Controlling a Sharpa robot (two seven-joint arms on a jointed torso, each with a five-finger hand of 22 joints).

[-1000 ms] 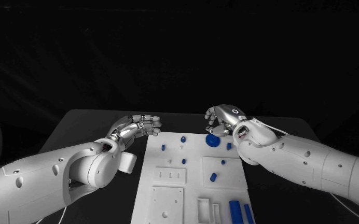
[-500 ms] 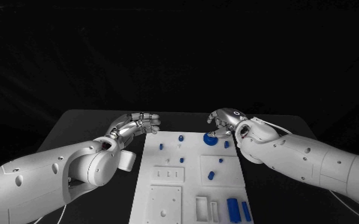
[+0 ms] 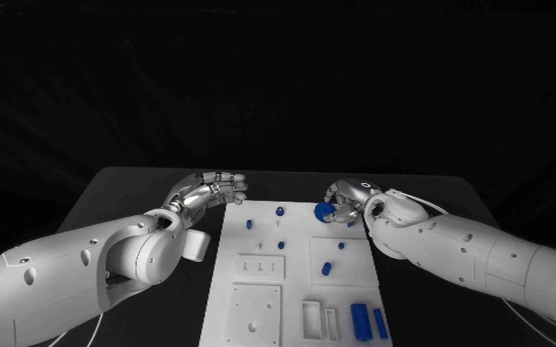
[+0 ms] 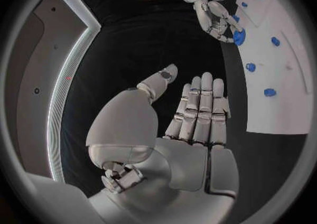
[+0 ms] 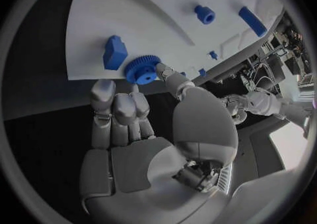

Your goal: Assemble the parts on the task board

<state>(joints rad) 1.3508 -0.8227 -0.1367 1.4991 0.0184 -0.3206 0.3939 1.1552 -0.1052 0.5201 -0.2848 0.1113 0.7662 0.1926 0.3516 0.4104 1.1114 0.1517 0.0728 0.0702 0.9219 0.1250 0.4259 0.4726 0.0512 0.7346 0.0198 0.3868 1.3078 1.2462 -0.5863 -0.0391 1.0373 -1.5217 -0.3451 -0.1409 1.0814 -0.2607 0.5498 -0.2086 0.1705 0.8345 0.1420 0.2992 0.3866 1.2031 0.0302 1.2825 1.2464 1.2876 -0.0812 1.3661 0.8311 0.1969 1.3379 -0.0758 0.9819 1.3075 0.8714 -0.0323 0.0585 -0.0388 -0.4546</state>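
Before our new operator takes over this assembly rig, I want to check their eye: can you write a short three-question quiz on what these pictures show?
1. True or false: the left hand holds a blue part.
2. What does the right hand grip? A) a long blue bar B) the blue gear C) a white block
3. Fill in: the left hand hovers beside the task board, over the black ____.

Key
1. False. The left wrist view shows its fingers straight and apart, with nothing in them.
2. B. The right hand's fingers pinch the gear at the board's far edge.
3. Table.
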